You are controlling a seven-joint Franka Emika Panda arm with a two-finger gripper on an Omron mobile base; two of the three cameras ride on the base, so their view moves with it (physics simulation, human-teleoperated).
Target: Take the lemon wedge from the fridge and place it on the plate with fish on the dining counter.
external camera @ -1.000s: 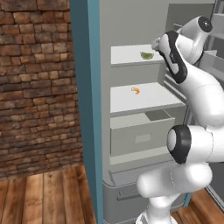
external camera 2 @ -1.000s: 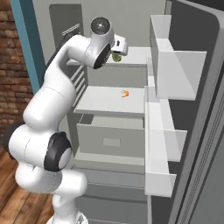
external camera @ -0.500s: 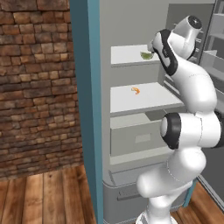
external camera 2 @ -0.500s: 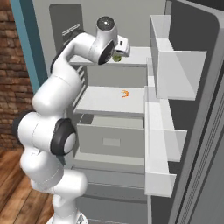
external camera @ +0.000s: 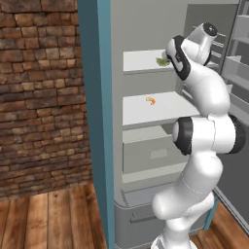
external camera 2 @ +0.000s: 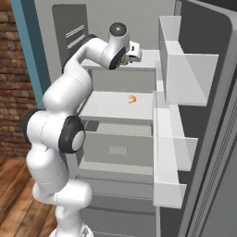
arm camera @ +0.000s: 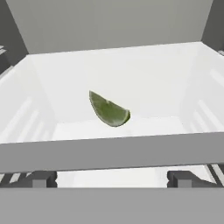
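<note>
The wedge (arm camera: 109,111) lies on the fridge's (external camera: 141,29) top shelf (external camera: 141,61), just above centre in the hand view, untouched. The tool (arm camera: 111,178) is spread wide and empty, its fingertips (arm camera: 39,179) at 7 and 5 o'clock below the wedge. An orange curl (external camera: 151,101) sits on the shelf below.

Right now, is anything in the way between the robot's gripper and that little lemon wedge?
Nothing: in the hand view only bare white shelf lies between the open gripper and the lemon wedge.
</note>
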